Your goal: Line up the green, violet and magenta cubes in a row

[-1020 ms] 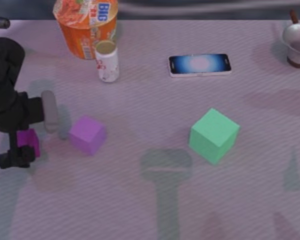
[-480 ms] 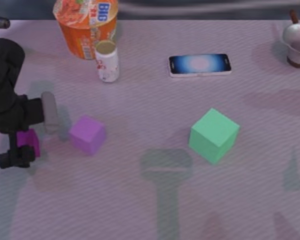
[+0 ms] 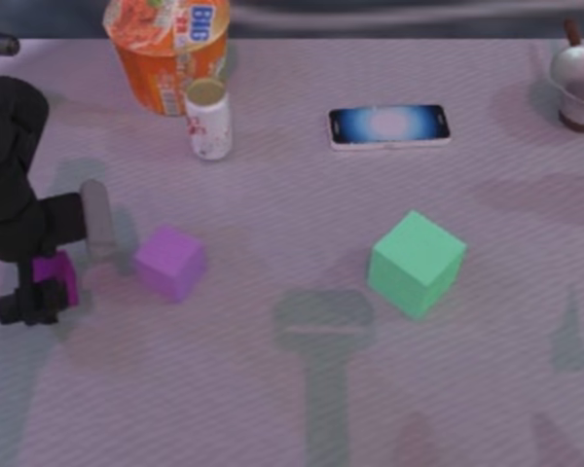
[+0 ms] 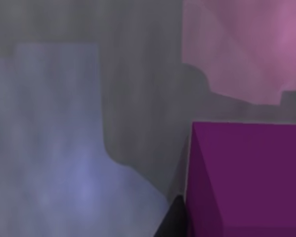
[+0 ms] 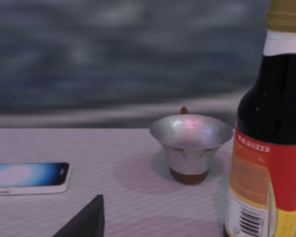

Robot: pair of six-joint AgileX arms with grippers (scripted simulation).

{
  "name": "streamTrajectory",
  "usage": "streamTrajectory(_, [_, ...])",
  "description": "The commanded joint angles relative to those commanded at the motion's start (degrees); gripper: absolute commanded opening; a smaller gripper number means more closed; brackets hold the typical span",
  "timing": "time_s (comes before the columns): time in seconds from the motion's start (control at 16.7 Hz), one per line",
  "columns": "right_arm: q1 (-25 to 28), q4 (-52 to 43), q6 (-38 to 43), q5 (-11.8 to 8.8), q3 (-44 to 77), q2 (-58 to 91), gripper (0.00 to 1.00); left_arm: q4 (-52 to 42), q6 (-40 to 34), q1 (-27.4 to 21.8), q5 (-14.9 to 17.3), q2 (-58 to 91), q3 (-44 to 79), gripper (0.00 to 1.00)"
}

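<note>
Though half-hidden from above, magenta cube (image 4: 246, 180) huge at the wrist, in left claw's (image 3: 41, 290) grip.

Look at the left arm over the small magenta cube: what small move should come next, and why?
Probably lift: the left gripper sits around the magenta cube at the table's left edge, apart from the violet cube and green cube.

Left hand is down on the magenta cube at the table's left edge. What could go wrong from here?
The left hand sits over the magenta cube, so the top view hides its grip; an off-centre hold might let the cube slip. The violet cube lies close beside it, so a low carry could knock it. The green cube sits rotated, which may spoil the row.
</note>
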Motion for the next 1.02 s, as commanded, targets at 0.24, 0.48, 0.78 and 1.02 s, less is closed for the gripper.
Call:
streamTrajectory(0.24, [0.0,0.0,0.0,0.0,0.0,0.0,1.0,0.0,0.0,0.0,0.0,0.0,0.0,0.0])
streamTrajectory(0.48, [0.0,0.0,0.0,0.0,0.0,0.0,1.0,0.0,0.0,0.0,0.0,0.0,0.0,0.0])
streamTrajectory(0.78, [0.0,0.0,0.0,0.0,0.0,0.0,1.0,-4.9,-0.87,0.06,0.43,-3.23,1.83,0.0])
streamTrajectory(1.02, [0.0,0.0,0.0,0.0,0.0,0.0,1.0,-13.1,-1.11,0.78,0.41,-6.43,6.31,0.0])
